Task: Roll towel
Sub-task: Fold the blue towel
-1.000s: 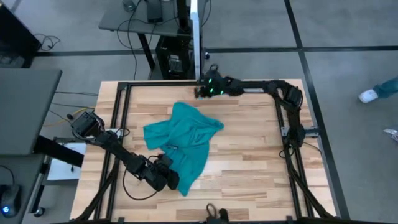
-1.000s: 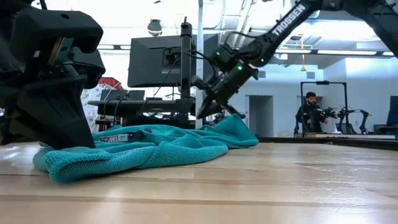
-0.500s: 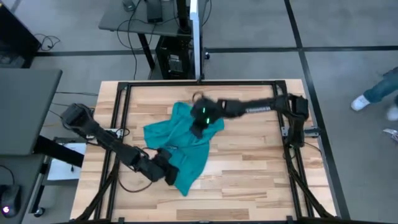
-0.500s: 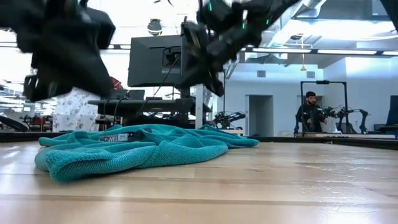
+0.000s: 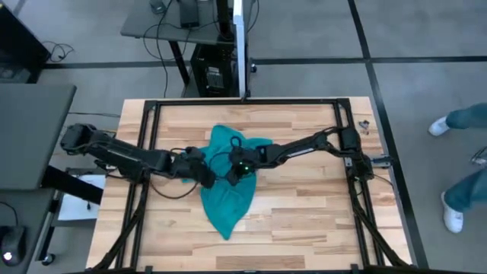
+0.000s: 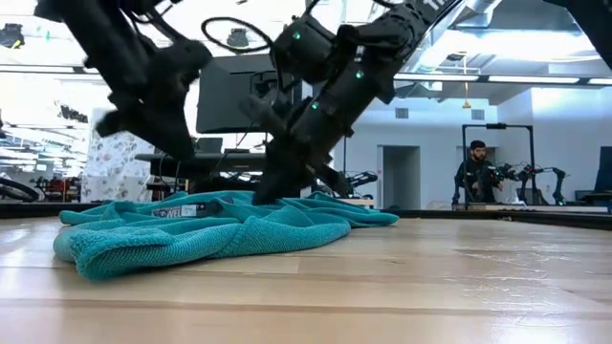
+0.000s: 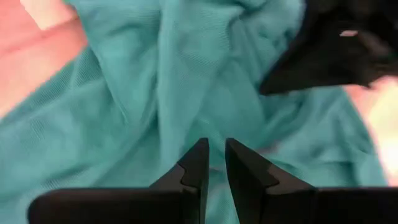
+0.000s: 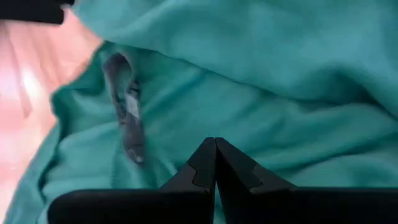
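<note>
One wooden surface (image 5: 304, 205) carries one crumpled teal towel (image 5: 228, 194) at the frame's centre, with bare wood all round. Two claws meet over its middle: the left claw (image 5: 207, 177) narrowed to a slit, gripping nothing visible, the right claw (image 5: 237, 172) fully closed.

a person (image 6: 475, 179) stands far behind the wooden table (image 5: 304, 205), beside another robot-arm rig.

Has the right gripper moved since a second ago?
Yes. In the high view the right gripper has swung from the table's far edge toward the middle, and now sits over the towel.
</note>
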